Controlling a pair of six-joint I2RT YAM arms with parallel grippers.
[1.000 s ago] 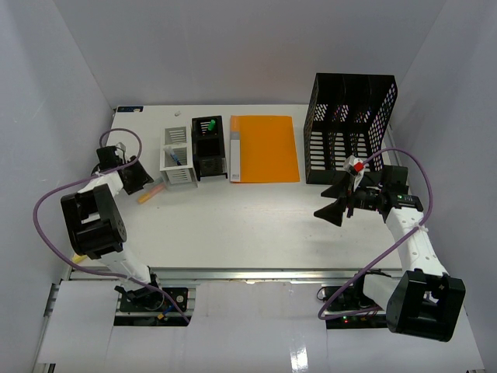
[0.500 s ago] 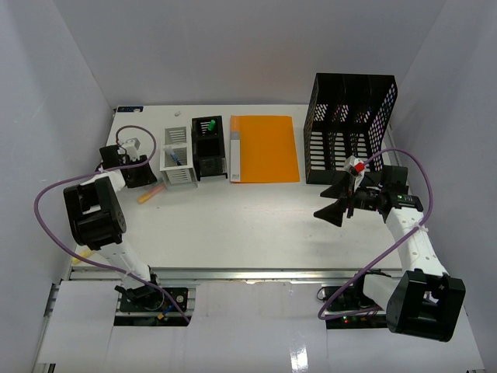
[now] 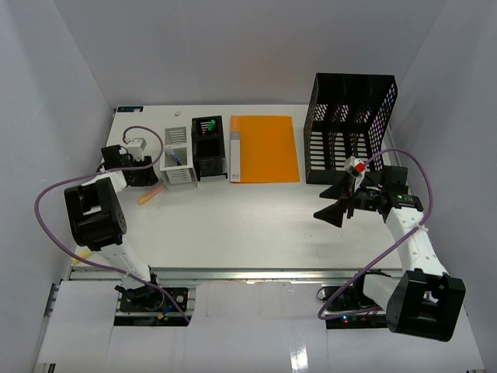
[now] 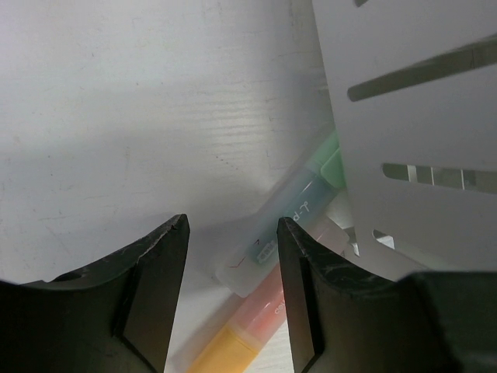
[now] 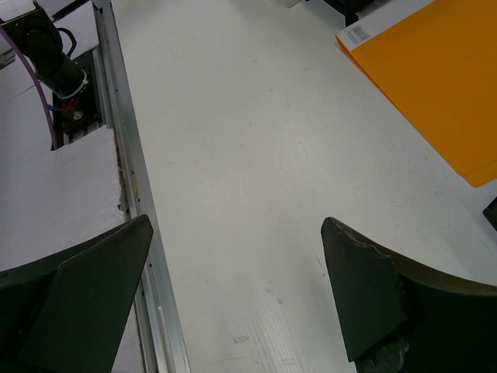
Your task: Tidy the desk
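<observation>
The desk [image 3: 248, 225] is a white tabletop with a metal rail [image 3: 248, 273] along its front. My left gripper [image 3: 145, 177] is open at the back left, low over the desk beside a white slotted organizer [image 3: 176, 158]. In the left wrist view my left gripper [image 4: 233, 299] has its jaws on either side of the ends of two highlighters lying on the desk. One is pale blue-green [image 4: 287, 225], the other pink and orange [image 4: 248, 334]. The orange one also shows in the top view [image 3: 149, 194]. My right gripper [image 3: 332, 203] is wide open and empty above bare desk [image 5: 256, 155].
A black pen holder [image 3: 206, 148] with a green marker stands next to the white organizer [image 4: 419, 116]. An orange folder [image 3: 265, 148] lies flat at the back middle. A tall black mesh file rack [image 3: 351, 128] stands at the back right. White walls enclose the desk.
My left wrist has turned and shifted slightly back and right, toward the white organizer, with its jaws over the highlighters. The right arm has not moved.
</observation>
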